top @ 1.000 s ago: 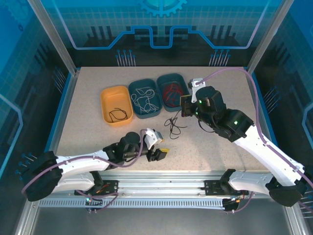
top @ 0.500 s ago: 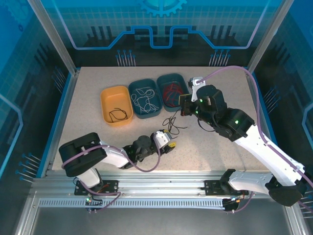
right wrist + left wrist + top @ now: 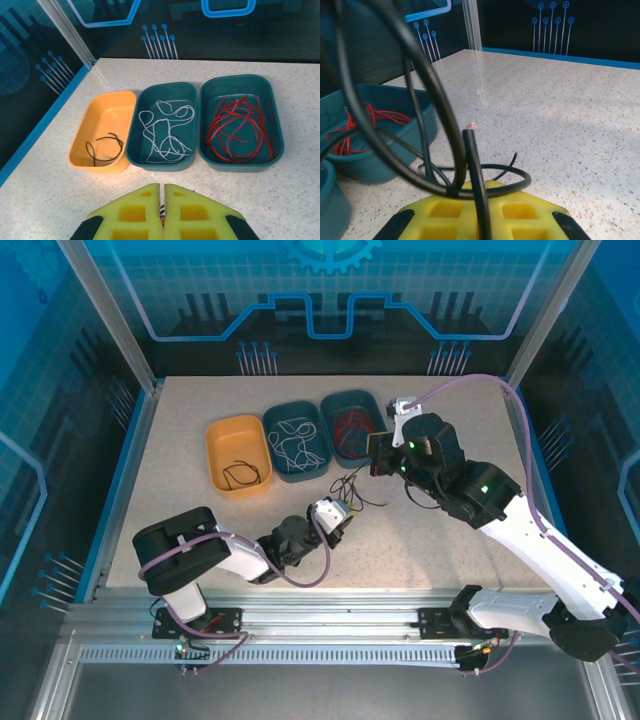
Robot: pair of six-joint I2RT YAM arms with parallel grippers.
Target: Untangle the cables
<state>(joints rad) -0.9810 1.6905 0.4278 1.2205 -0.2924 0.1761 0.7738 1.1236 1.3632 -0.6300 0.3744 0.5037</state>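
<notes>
A loose black cable (image 3: pixel 352 492) lies tangled on the table in front of the trays. My left gripper (image 3: pixel 338 516) is at its near side, shut on a strand; the black cable (image 3: pixel 470 165) rises from between the joined yellow pads (image 3: pixel 445 212). My right gripper (image 3: pixel 377 468) hovers at the tangle's far right end, shut, with a thin dark bit pinched between its pads (image 3: pixel 135 212). A white cable (image 3: pixel 165 135) lies in the middle teal tray, a red cable (image 3: pixel 240 125) in the right teal tray, and a short black cable (image 3: pixel 105 145) in the orange tray.
Three trays stand in a row at the back middle: the orange tray (image 3: pixel 212 455), a teal tray (image 3: pixel 272 455) and a second teal tray (image 3: pixel 330 405). The second teal tray's wall (image 3: pixel 395 160) stands close to my left gripper. Bare speckled table stretches right and in front.
My left arm has swung forward and right to the black tangle and shut on a strand. The tangle has shifted slightly. The right arm has stayed still.
</notes>
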